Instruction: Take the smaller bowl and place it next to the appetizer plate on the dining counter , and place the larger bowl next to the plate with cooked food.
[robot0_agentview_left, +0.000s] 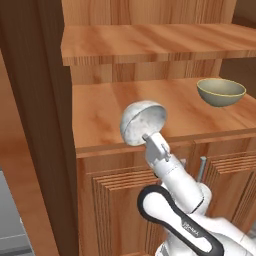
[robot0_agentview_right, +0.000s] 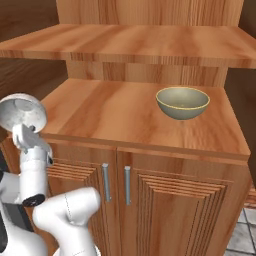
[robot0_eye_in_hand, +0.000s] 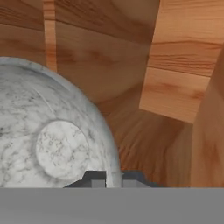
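My gripper is shut on the rim of the smaller bowl, a speckled grey-white bowl tipped on its side. It hangs in the air just in front of the wooden cabinet's front edge. From the right base, the bowl sits above the gripper at the far left. The hand view has the bowl's inside close up at the left, with the gripper at its rim. The larger bowl, olive-tan with a yellowish rim, stands upright on the cabinet top, to the right of the gripper. The dining counter and both plates are out of view.
The wooden cabinet top lies under an overhanging upper shelf. A tall wooden side panel rises to the left. Two door handles stick out of the cabinet front below.
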